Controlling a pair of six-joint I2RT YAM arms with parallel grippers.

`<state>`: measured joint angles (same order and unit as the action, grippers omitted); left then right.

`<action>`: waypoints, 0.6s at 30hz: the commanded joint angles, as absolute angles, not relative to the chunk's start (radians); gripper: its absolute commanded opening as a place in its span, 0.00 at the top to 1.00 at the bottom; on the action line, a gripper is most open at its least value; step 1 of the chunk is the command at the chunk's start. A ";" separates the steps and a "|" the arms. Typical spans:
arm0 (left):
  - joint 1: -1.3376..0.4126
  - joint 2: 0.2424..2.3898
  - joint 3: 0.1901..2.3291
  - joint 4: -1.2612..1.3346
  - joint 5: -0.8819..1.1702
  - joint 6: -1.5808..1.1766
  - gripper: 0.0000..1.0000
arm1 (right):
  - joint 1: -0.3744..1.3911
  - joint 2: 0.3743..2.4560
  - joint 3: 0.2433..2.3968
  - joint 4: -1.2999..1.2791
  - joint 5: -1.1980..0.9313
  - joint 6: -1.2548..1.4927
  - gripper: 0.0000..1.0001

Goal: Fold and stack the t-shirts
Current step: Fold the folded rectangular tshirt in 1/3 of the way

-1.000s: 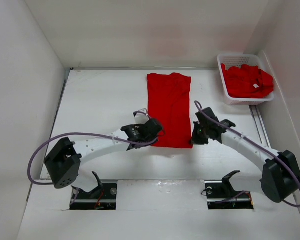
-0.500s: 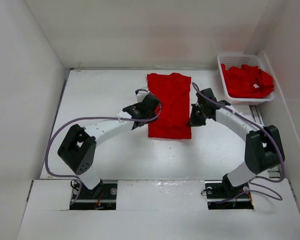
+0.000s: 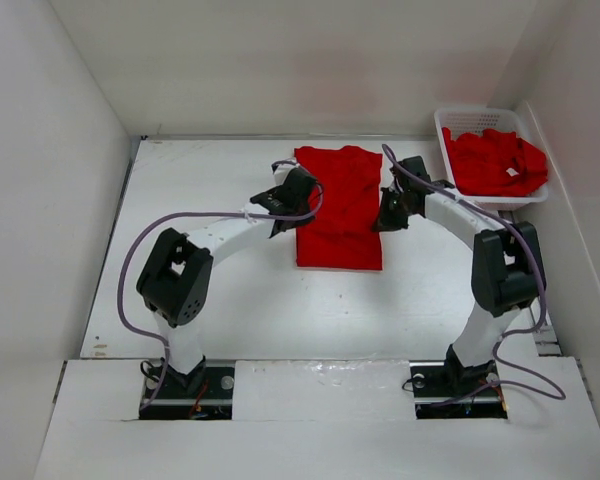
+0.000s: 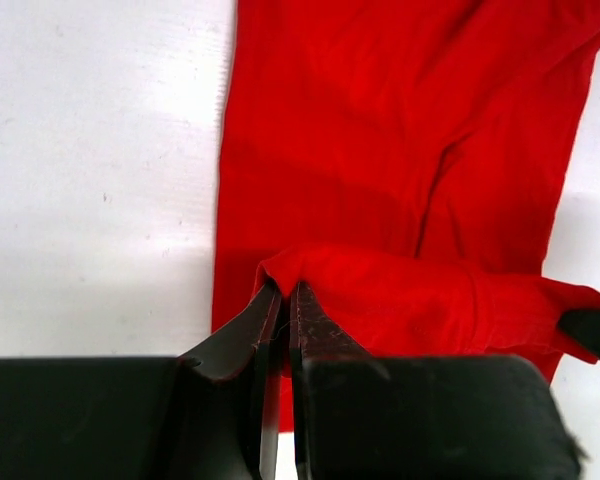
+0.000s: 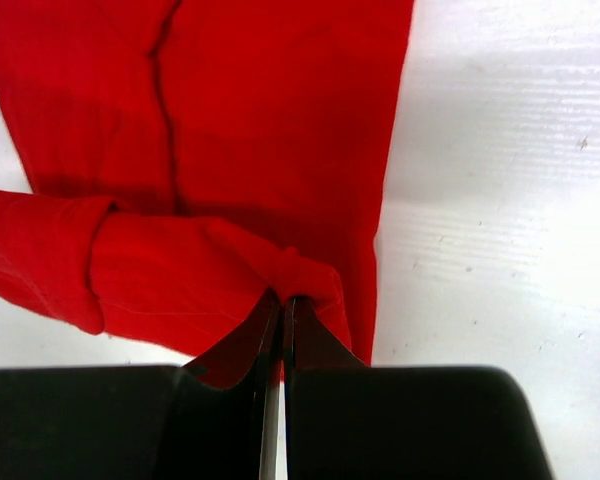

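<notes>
One red t-shirt point(image 3: 340, 180) lies as a long narrow strip in the middle of the table. Its near hem is lifted and doubled back over the rest. My left gripper point(image 3: 302, 206) is shut on the hem's left corner, which bunches at the tips point(image 4: 285, 290) in the left wrist view. My right gripper point(image 3: 383, 217) is shut on the right corner, pinched at the tips point(image 5: 283, 298) in the right wrist view. The raised hem point(image 4: 430, 295) hangs as a slack fold between the two grippers. More red t-shirts point(image 3: 495, 165) sit crumpled in the basket.
A white slotted basket point(image 3: 447, 160) stands at the back right corner, close to the right arm's elbow. White walls close in the table on the left, back and right. Both arms reach far out over the table from their bases point(image 3: 190, 385).
Both grippers have moved away from the bases toward the back wall, carrying the shirt's near hem with them. The strip on the table now looks shorter, and both arms are more stretched out.
</notes>
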<state>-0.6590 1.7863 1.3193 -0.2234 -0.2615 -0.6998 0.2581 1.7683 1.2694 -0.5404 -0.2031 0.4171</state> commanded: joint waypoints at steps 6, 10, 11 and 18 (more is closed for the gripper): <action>-0.624 1.855 1.405 -0.206 -0.273 -0.672 1.00 | 0.236 1.827 1.335 -0.448 -0.184 0.411 1.00; -0.615 1.864 1.405 -0.178 -0.285 -0.672 1.00 | 0.225 1.850 1.356 -0.425 -0.229 0.411 1.00; -0.615 1.864 1.405 -0.161 -0.285 -0.672 1.00 | 0.225 1.859 1.365 -0.425 -0.239 0.411 1.00; -0.615 1.911 1.427 -0.147 -0.265 -0.661 1.00 | 0.225 1.893 1.411 -0.425 -0.229 0.411 1.00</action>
<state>-0.6243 1.8935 1.3819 -0.1715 -0.2577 -0.6788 0.2356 1.8839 1.3548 -0.4706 -0.2348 0.4152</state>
